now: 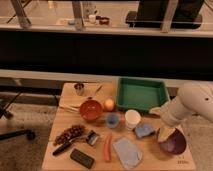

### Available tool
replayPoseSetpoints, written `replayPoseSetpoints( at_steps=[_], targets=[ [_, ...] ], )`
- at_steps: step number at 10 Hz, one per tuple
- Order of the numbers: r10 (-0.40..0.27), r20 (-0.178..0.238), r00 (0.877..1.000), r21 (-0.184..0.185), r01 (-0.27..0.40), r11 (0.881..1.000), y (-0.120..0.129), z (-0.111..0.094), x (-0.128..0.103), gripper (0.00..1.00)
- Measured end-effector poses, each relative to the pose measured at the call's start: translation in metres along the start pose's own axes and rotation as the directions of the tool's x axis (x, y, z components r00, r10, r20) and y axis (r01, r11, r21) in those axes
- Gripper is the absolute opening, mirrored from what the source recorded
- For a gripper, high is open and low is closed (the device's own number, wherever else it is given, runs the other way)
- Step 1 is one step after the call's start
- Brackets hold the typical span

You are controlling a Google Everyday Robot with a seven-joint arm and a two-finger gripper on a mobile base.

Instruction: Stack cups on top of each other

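The small light-blue cup (112, 120) stands upright near the middle of the wooden table (59, 117). The taller white cup (132, 119) stands right beside it, to its right; the two are side by side, not one in the other. My white arm (192, 102) reaches in from the right. My gripper (164, 132) hangs at the right side of the table, over the left rim of the purple bowl (172, 144), well to the right of both cups.
An orange-red bowl (91, 110) sits left of the cups, with an orange ball (109, 104) behind them. A green tray (142, 94) is at the back right. A blue sponge (144, 130), grey cloth (127, 151), carrot (107, 148), grapes (70, 133) and metal cup (79, 88) lie around.
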Motion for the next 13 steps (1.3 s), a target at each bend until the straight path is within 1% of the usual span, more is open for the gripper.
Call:
replayPoseSetpoints(
  at_steps=[3,7,9,11,13],
  targets=[
    [-0.049,0.045,0.998,-0.003,0.049,0.999,0.008,0.008,-0.022,0.8],
    [-0.083,0.096,0.992,-0.014,0.085,0.996,0.021,0.016,-0.039,0.8],
    [-0.1,0.122,0.988,-0.022,0.103,0.994,0.031,0.023,-0.049,0.8],
    [-0.116,0.14,0.983,-0.029,0.122,0.992,0.039,0.031,-0.06,0.8],
    [-0.14,0.15,0.979,-0.031,0.146,0.989,0.044,0.042,-0.076,0.8]
  ],
)
